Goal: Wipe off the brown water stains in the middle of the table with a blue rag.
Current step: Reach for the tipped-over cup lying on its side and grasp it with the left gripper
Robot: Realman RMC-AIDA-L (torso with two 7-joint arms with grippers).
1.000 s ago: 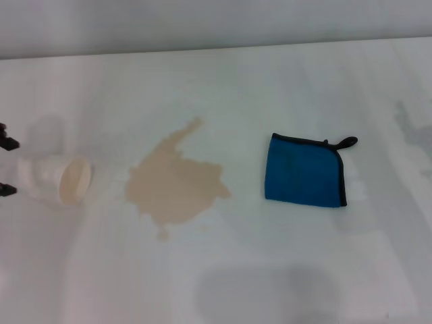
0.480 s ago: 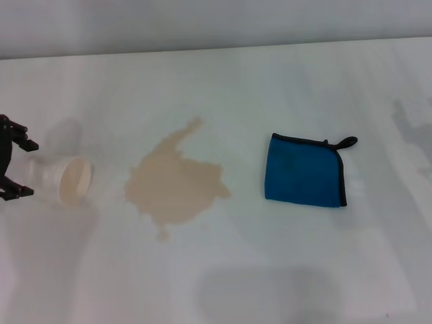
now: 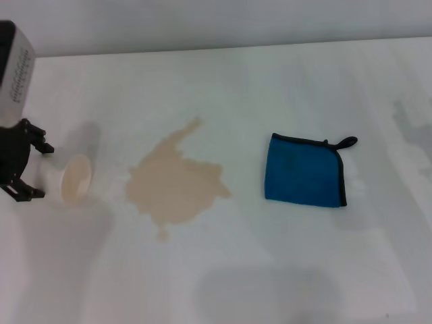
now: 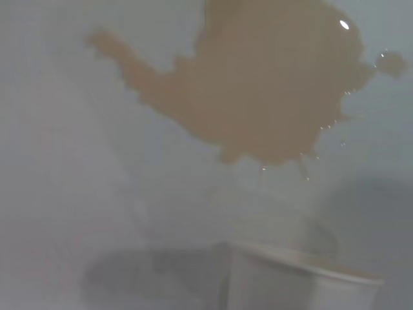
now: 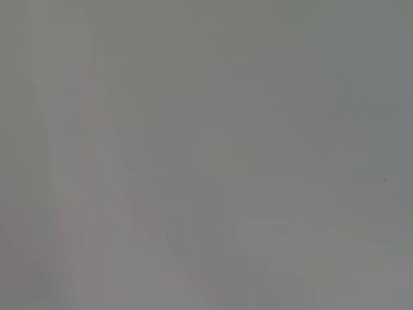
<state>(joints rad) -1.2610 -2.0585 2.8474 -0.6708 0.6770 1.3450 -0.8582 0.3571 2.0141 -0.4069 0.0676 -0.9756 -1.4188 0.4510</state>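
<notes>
The brown water stains [image 3: 175, 183] form one tan blotch with a thin tail on the white table [image 3: 223, 270], left of centre. In the left wrist view the brown water stains [image 4: 258, 84] fill the upper part, beyond a cup rim. The blue rag [image 3: 305, 170] lies flat to the right of the blotch, black-trimmed, with a small loop at its far right corner. My left gripper [image 3: 39, 171] is at the far left, open, its two black fingers astride the closed end of a cream paper cup [image 3: 73, 179] lying on its side. The right gripper is out of view.
The paper cup [image 4: 303, 281] has its mouth turned toward the stain, a short gap from the stain's left edge. The table's far edge [image 3: 223, 46] runs along the top of the head view. The right wrist view shows only blank grey.
My left gripper has come in from the left edge, and its fingers now reach alongside the cup. The cup's mouth looks narrower. Rag and stain have not moved.
</notes>
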